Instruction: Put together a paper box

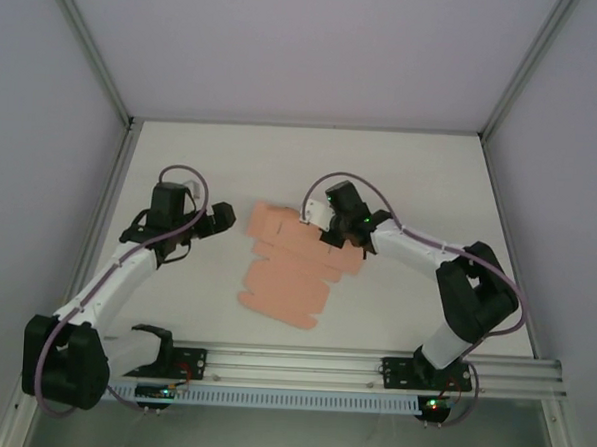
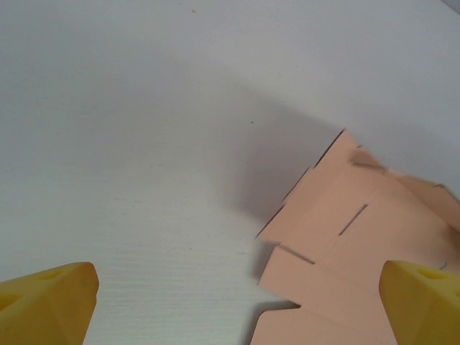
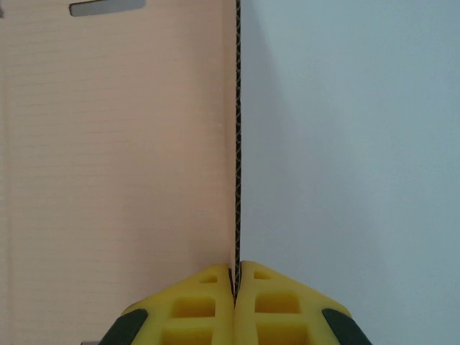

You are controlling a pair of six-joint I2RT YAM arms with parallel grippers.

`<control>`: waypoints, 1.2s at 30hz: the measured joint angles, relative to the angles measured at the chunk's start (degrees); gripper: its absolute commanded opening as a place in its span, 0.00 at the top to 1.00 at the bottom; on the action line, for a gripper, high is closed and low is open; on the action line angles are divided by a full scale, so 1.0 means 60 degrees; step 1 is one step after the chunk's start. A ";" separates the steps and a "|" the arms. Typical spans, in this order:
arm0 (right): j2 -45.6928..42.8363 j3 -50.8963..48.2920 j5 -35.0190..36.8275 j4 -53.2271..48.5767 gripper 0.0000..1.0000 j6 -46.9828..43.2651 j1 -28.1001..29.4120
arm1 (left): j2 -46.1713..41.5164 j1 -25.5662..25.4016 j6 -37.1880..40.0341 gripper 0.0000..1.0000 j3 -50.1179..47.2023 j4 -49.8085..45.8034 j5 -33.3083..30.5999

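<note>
The paper box [image 1: 291, 273] is a flat salmon-pink die-cut sheet with flaps, lying in the middle of the white table [image 1: 282, 163]. My right gripper [image 1: 323, 225] is at the sheet's far right part, shut on a flap; in the right wrist view the card's corrugated edge [image 3: 237, 144] runs straight into the pinched yellow fingertips [image 3: 208, 305]. My left gripper [image 1: 222, 220] hovers just left of the sheet, open. In the left wrist view its yellow fingertips [image 2: 50, 298] sit wide apart, with the sheet's flaps [image 2: 345, 230] ahead to the right.
Aluminium frame rails [image 1: 371, 368] run along the near edge between the arm bases. White walls with metal posts [image 1: 92, 57] enclose the table on three sides. Bare tabletop lies behind the sheet and to both sides.
</note>
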 measured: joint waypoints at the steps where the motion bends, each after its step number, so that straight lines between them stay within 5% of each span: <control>1: -0.0015 -0.0120 0.0244 0.0426 1.00 -0.0459 0.0146 | 0.0069 0.0000 -0.0004 0.00 0.0047 0.0062 0.0117; 10: -0.0219 -0.1195 0.1257 0.3257 1.00 -0.2794 0.0834 | 0.1064 -0.0368 -0.0087 0.00 0.0710 0.0681 0.1100; 14: -0.0277 -0.1439 0.1497 0.4051 1.00 -0.3260 0.1035 | 0.1800 -0.0732 -0.0157 0.12 0.1319 0.0809 0.1319; 36: -0.0361 -0.1206 0.1435 0.3963 1.00 -0.2812 0.1093 | 0.3730 -0.1464 -0.0688 0.40 0.2240 0.1621 0.2794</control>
